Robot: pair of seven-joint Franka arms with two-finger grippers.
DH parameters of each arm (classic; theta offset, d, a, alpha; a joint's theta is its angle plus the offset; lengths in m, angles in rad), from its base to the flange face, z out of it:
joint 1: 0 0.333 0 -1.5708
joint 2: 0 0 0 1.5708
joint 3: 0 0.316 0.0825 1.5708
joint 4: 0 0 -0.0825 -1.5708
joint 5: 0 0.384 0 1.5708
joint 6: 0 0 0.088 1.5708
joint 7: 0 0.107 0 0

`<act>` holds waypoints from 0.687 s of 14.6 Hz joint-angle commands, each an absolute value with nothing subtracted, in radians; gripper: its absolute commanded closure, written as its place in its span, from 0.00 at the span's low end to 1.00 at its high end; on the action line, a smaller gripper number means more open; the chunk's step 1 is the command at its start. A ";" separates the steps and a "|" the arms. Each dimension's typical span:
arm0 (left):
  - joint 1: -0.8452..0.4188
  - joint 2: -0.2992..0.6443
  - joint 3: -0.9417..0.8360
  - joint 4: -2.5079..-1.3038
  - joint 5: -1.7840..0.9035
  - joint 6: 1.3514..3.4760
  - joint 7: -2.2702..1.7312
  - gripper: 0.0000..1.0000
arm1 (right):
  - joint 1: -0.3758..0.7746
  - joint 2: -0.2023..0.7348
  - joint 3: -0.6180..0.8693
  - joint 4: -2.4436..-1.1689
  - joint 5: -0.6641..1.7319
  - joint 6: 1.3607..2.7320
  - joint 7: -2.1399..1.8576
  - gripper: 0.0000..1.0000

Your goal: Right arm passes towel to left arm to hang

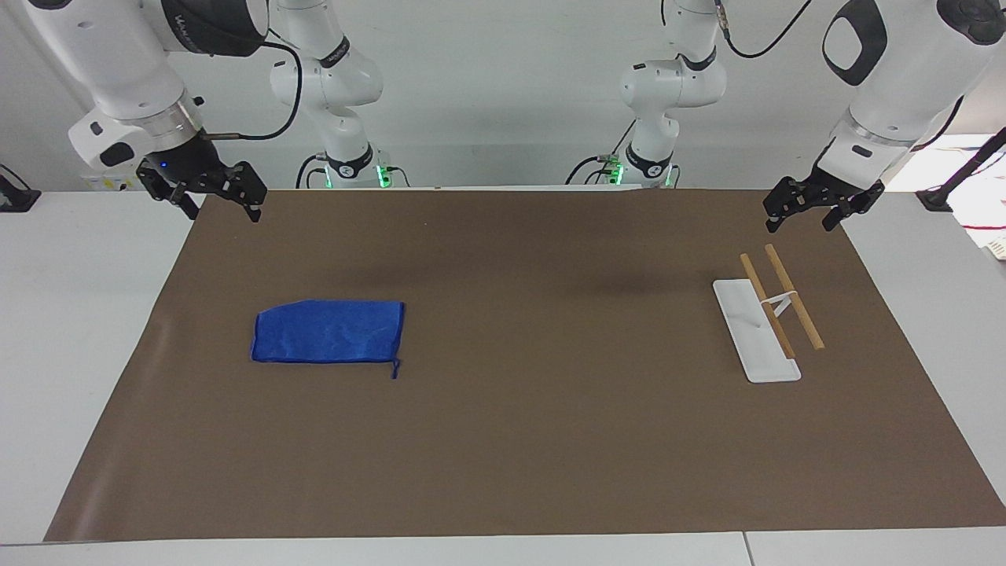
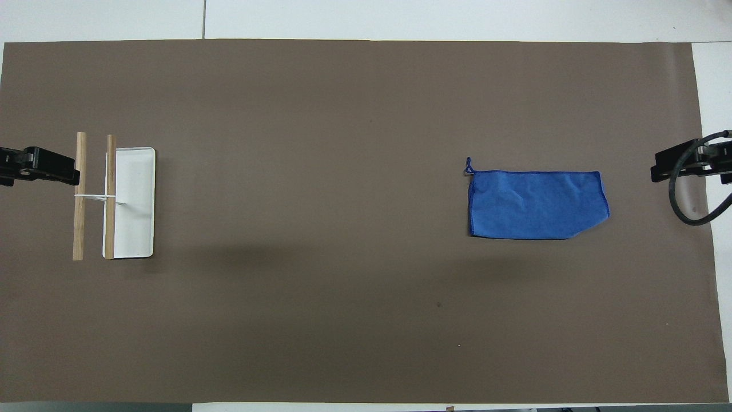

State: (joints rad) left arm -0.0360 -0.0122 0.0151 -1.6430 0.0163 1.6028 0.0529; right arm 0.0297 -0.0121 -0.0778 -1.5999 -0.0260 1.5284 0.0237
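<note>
The blue towel lies flat on the brown mat toward the right arm's end of the table, its loop string at one corner. My right gripper hangs open over the mat's edge near the robots, well apart from the towel, holding nothing. My left gripper hangs open over the mat at the left arm's end, close to the wooden rack, also empty. Both arms wait.
A towel rack with two wooden rails on a white base stands at the left arm's end. The brown mat covers most of the white table.
</note>
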 commanded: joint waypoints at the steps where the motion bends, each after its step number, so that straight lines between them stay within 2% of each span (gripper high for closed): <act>1: -0.032 -0.037 0.015 -1.669 0.020 1.601 0.066 0.00 | 0.012 -0.087 -0.078 -1.762 -0.020 1.658 -0.002 0.00; 3: -0.032 -0.037 0.015 -1.669 0.020 1.601 0.066 0.00 | 0.017 -0.083 -0.077 -1.848 -0.026 1.756 -0.002 0.00; 6: -0.032 -0.037 0.015 -1.669 0.021 1.601 0.066 0.00 | 0.026 -0.058 -0.075 -2.047 -0.015 2.041 0.002 0.00; 10: -0.032 -0.037 0.015 -1.669 0.020 1.601 0.066 0.00 | 0.029 -0.009 -0.075 -2.268 -0.015 2.354 -0.009 0.00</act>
State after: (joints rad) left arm -0.0359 -0.0123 0.0151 -1.6430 0.0163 1.6028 0.0529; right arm 0.0335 -0.0010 -0.0761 -2.1630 -0.0256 2.2362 0.0236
